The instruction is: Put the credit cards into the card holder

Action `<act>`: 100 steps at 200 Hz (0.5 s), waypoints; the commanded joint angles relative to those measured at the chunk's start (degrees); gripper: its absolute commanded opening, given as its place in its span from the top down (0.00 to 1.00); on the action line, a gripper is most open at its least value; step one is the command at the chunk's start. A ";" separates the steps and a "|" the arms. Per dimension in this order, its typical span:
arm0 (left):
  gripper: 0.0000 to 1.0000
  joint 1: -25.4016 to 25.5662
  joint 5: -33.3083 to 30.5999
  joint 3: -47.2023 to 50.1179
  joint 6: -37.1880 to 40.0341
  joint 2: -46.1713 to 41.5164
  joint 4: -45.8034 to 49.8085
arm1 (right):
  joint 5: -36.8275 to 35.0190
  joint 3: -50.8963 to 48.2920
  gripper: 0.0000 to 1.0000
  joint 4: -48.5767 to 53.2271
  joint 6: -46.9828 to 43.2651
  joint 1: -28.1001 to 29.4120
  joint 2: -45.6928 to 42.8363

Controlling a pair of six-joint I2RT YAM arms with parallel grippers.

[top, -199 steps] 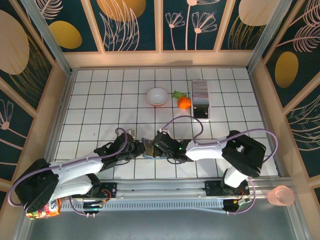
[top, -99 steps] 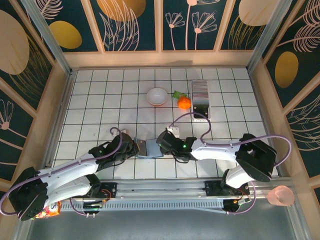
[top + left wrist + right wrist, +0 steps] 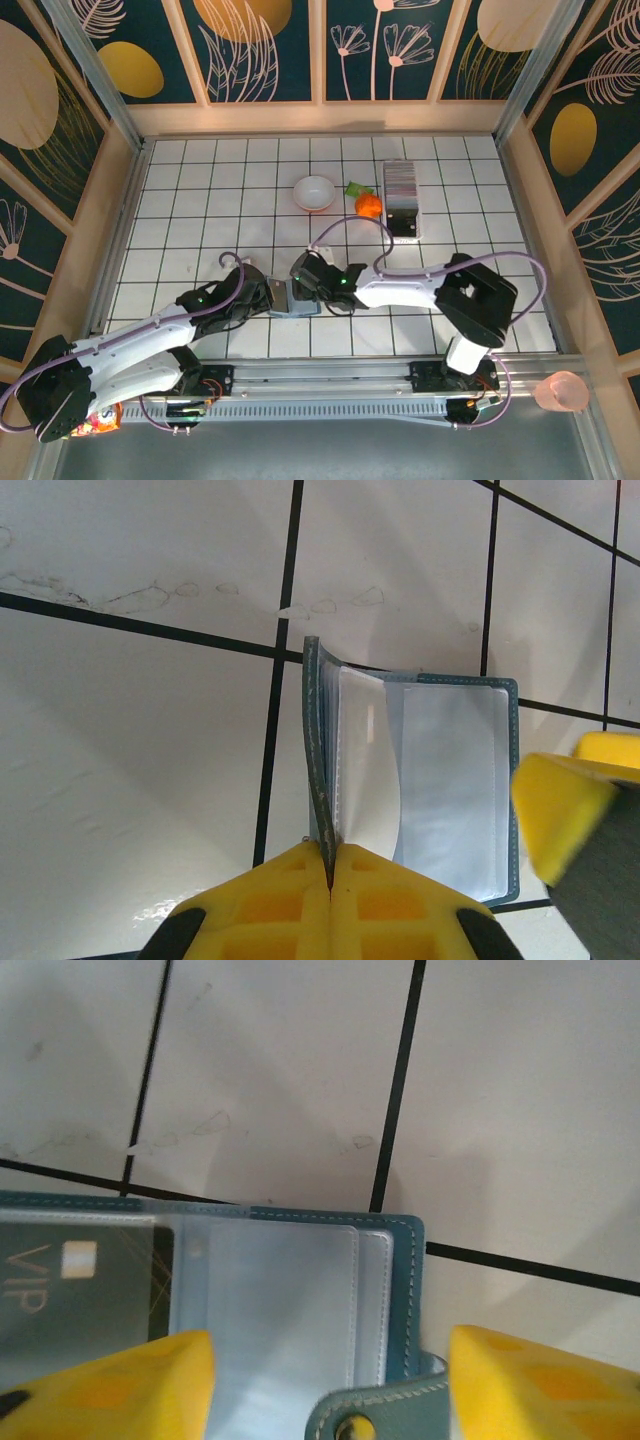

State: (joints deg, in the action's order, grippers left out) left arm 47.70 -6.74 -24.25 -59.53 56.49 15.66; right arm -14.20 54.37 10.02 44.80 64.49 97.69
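Left jaws clamp the holder [image 3: 440, 770] by its cover; right jaws stand apart over it. One card [image 3: 70, 1270] is pocketed beside them; the stack [image 3: 402, 180] lies well beyond.

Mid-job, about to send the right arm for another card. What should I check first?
1. Left gripper clamped on card holder cover: ok.
2. Clear pockets exposed: ok.
3. VIP card inside a pocket: ok.
4. Right gripper open, empty: ok.
5. Snap tab clear of right gripper: not ok, it lies between the open jaws.
6. Credit cards stacked beside orange toy, unobstructed: ok.
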 commanded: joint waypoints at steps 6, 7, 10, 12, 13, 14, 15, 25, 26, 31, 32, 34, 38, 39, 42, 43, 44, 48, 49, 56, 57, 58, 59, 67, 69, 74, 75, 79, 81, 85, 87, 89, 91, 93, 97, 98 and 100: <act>1.00 0.13 -0.56 -0.99 1.16 -0.75 2.76 | -2.03 1.66 0.50 5.16 -0.24 0.12 1.64; 1.00 0.16 -0.56 -0.98 1.17 -0.76 2.73 | -2.18 1.60 0.51 5.26 -0.24 0.12 1.54; 1.00 0.15 -0.55 -0.90 1.17 -0.83 2.63 | -2.53 1.49 0.53 5.43 -0.26 0.11 1.32; 1.00 0.14 -0.51 -0.82 1.12 -0.89 2.56 | -2.86 1.43 0.55 5.55 -0.26 0.13 1.11; 1.00 0.13 -0.49 -0.81 1.15 -0.92 2.50 | -3.03 1.39 0.55 5.59 -0.25 0.17 1.02; 1.00 0.12 -0.52 -0.74 1.16 -0.97 2.47 | -3.25 1.33 0.56 5.69 -0.24 0.14 0.88; 1.00 0.16 -0.54 -0.68 1.07 -1.00 2.46 | -3.40 1.30 0.57 5.79 -0.24 0.12 0.73; 1.00 0.18 -0.55 -0.28 0.95 -1.29 2.19 | -4.51 0.64 0.64 6.22 -0.20 0.10 -0.64; 1.00 0.19 -0.55 -0.28 0.93 -1.33 2.19 | -4.61 0.56 0.64 6.31 -0.17 0.10 -0.83; 1.00 0.18 -0.55 -0.27 0.95 -1.38 2.16 | -4.85 0.26 0.66 6.49 -0.20 0.07 -1.51; 1.00 0.19 -0.55 -0.27 0.97 -1.43 2.17 | -4.91 0.24 0.66 6.54 -0.18 0.05 -1.70; 1.00 0.13 -0.60 -0.27 0.99 -1.46 2.18 | -4.99 0.04 0.66 6.58 -0.22 0.10 -1.91; 1.00 0.12 -0.64 -0.27 0.99 -1.47 2.26 | -5.19 -0.22 0.66 6.52 -0.26 0.16 -2.44; 1.00 0.16 -0.64 -0.27 0.99 -1.47 2.31 | -5.17 -0.35 0.66 6.56 -0.25 0.18 -2.52; 1.00 0.14 -0.64 -0.27 0.99 -1.47 2.35 | -5.17 -0.51 0.66 6.56 -0.31 0.14 -2.85; 1.00 0.12 -0.64 -0.27 0.99 -1.47 2.35 | -5.20 -0.59 0.66 6.58 -0.27 0.08 -2.98; 1.00 0.12 -0.64 -0.27 0.99 -1.47 2.40 | -5.21 -0.67 0.66 6.63 -0.30 0.14 -3.10; 1.00 0.14 -0.64 -0.22 1.07 -1.39 2.44 | -5.25 -0.94 0.66 6.70 -0.31 0.11 -3.32; 1.00 0.17 -0.64 -0.20 1.07 -1.38 2.44 | -5.24 -1.02 0.66 6.73 -0.27 0.11 -3.44; 1.00 0.19 -0.65 -0.17 1.14 -1.39 2.37 | -5.31 -1.49 0.68 6.84 -0.25 0.08 -3.73; 1.00 0.19 -0.64 -0.18 1.16 -1.39 2.36 | -5.27 -1.56 0.68 6.80 -0.24 0.09 -3.78; 1.00 0.20 -0.64 -0.18 1.16 -1.38 2.36 | -5.25 -1.60 0.69 6.79 -0.28 0.06 -3.75; 1.00 0.15 -0.60 -0.14 1.17 -1.38 2.36 | -5.28 -1.70 0.69 6.78 -0.30 0.04 -3.74; 1.00 0.11 -0.60 -0.14 1.26 -1.35 2.36 | -5.33 -1.99 0.72 7.32 -0.04 -0.06 -3.63; 1.00 0.13 -0.63 -0.11 1.26 -1.29 2.36 | -5.43 -2.05 0.73 7.50 0.06 -0.06 -3.58; 1.00 0.13 -0.65 -0.18 1.26 -1.29 2.43 | -5.57 -2.19 0.75 8.04 0.31 -0.06 -3.56; 1.00 0.16 -0.65 -0.18 1.26 -1.29 2.44 | -5.62 -2.22 0.75 8.11 0.34 -0.06 -3.52; 1.00 0.11 -0.64 -0.17 1.24 -1.29 2.44 | -5.66 -2.24 0.75 8.28 0.48 -0.06 -3.46; 1.00 0.11 -0.64 -0.18 1.25 -1.29 2.44 | -5.58 -2.40 0.75 8.33 0.54 -0.06 -3.49; 1.00 0.10 -0.64 -0.19 1.33 -1.21 2.44 | -5.45 -2.61 0.76 8.35 0.75 -0.06 -3.52; 1.00 0.11 -0.64 -0.19 1.34 -1.21 2.44 | -5.37 -2.65 0.76 8.28 0.80 -0.02 -3.59; 1.00 0.11 -0.64 -0.25 1.34 -1.16 2.51 | -5.28 -2.77 0.76 8.16 0.84 -0.05 -3.63; 1.00 0.15 -0.68 -0.27 1.34 -1.13 2.53 | -5.20 -2.84 0.77 8.08 0.89 -0.06 -3.73; 1.00 0.19 -0.67 -0.27 1.34 -1.12 2.60 | -4.98 -2.97 0.77 7.91 0.84 -0.06 -3.84; 1.00 0.12 -0.72 -0.33 1.39 -1.07 2.74 | -4.72 -3.26 0.78 7.56 0.88 -0.02 -4.05; 1.00 0.16 -0.72 -0.34 1.41 -1.05 2.81 | -4.62 -3.32 0.78 7.47 0.89 0.00 -4.07; 1.00 0.14 -0.73 -0.42 1.45 -1.04 2.89 | -4.55 -3.51 0.78 7.23 0.90 -0.05 -4.24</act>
State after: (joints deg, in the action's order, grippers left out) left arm 47.70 -6.72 -24.25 -59.31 55.64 15.86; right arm -17.37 52.73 15.49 44.45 64.49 95.18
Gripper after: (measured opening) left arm 0.042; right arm 0.234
